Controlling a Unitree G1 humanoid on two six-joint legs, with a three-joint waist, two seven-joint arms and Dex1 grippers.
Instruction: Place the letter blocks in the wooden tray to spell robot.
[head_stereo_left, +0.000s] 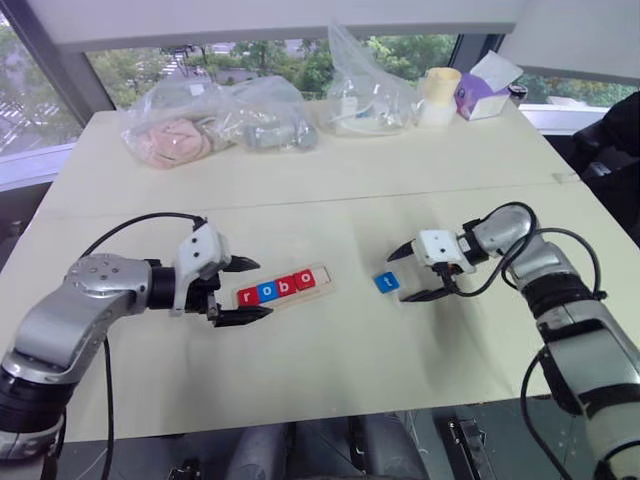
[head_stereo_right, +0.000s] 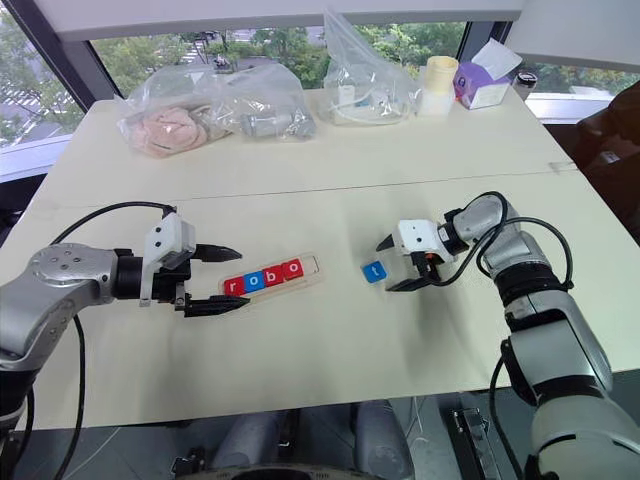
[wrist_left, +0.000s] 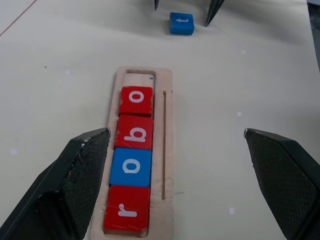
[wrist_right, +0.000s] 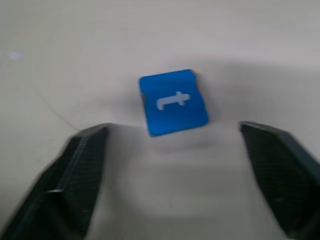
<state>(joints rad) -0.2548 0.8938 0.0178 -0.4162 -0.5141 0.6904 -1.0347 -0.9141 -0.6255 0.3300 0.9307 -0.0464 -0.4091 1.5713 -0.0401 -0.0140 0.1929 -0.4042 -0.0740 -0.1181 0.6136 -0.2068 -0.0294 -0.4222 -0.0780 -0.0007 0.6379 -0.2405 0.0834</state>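
Right wrist view showed the right gripper (wrist_right: 172, 150) gaping, empty, straddling the blue t block (wrist_right: 173, 102) at frame center. Closing squarely on its edges seemed wise. The left gripper (head_stereo_left: 246, 291) stood wide, empty, beside the tray (head_stereo_left: 322, 271) at lower left.

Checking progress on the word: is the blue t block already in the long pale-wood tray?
No, the blue t block lies on the table, apart from the pale-wood tray.

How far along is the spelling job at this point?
Done: four square letter tiles reading r, o, b, o sit in the long pale-wood tray. In hand: the right hand, fingers apart, flanks the blue t tile lying on the table, not gripped. Left: lifting it into the tray's empty end slot.
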